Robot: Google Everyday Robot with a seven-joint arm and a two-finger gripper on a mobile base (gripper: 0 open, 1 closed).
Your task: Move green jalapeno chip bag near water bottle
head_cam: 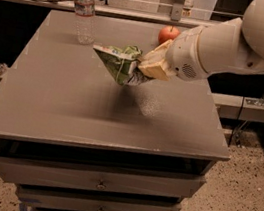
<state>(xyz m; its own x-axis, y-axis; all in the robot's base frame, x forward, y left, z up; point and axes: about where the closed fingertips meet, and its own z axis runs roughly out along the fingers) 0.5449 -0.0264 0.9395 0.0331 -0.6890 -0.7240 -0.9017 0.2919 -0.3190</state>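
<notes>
one claw (146, 67) was clamped on the green jalapeno chip bag (118, 62), held above the counter (70, 112) at upper centre, right of the water bottle (85, 12), an apple (167, 33) just behind.

The gripper (139, 68) is clamping the right end of the green jalapeno chip bag (115, 60) and holding it above the middle of the grey table (70, 112). The water bottle (85, 13) is standing upright toward the far left, near the bag but apart. A red apple (167, 33) is sitting behind the gripper.
</notes>
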